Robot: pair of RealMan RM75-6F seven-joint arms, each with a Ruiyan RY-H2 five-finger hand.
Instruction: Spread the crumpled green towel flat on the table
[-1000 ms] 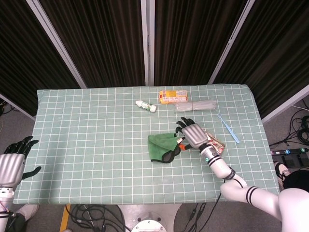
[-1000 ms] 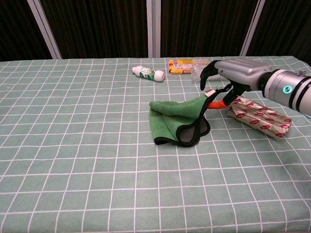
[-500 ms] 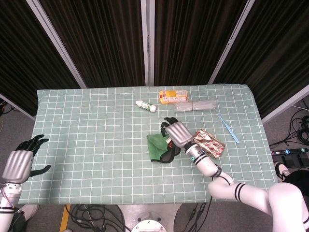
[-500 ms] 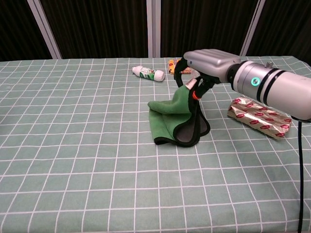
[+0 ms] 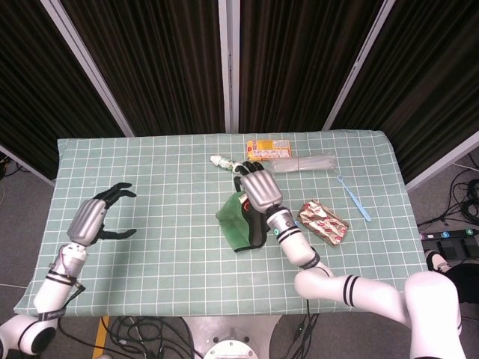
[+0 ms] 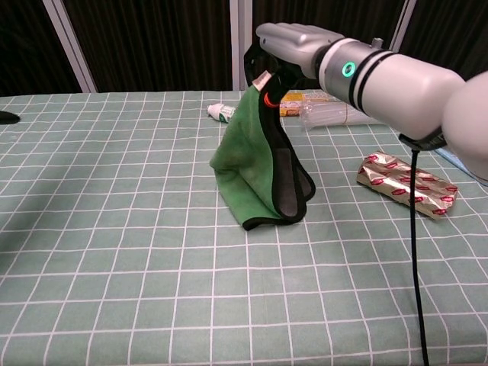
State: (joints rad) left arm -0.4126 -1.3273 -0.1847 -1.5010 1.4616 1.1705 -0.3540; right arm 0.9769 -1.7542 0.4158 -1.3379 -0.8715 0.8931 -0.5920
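The green towel [image 6: 252, 164] with a dark edge hangs from my right hand [image 6: 293, 42], which grips its top corner well above the table. The towel's lower end still touches the checked tablecloth [image 6: 114, 252]. From the head view the towel [image 5: 233, 221] shows just left of the right hand [image 5: 258, 189]. My left hand [image 5: 91, 217] hovers over the left side of the table with its fingers spread and nothing in them, far from the towel. In the chest view only a dark fingertip of it shows at the left edge.
A foil snack packet [image 6: 408, 183] lies right of the towel. Behind it are a small white bottle [image 5: 223, 161], a yellow box [image 5: 266, 149], a clear plastic packet [image 5: 303, 162] and a blue toothbrush [image 5: 354, 197]. The table's front edge is near.
My right hand lifted the towel's corner up and to the left, pulling the cloth upright. My left hand came in from the table's left edge over the cloth.
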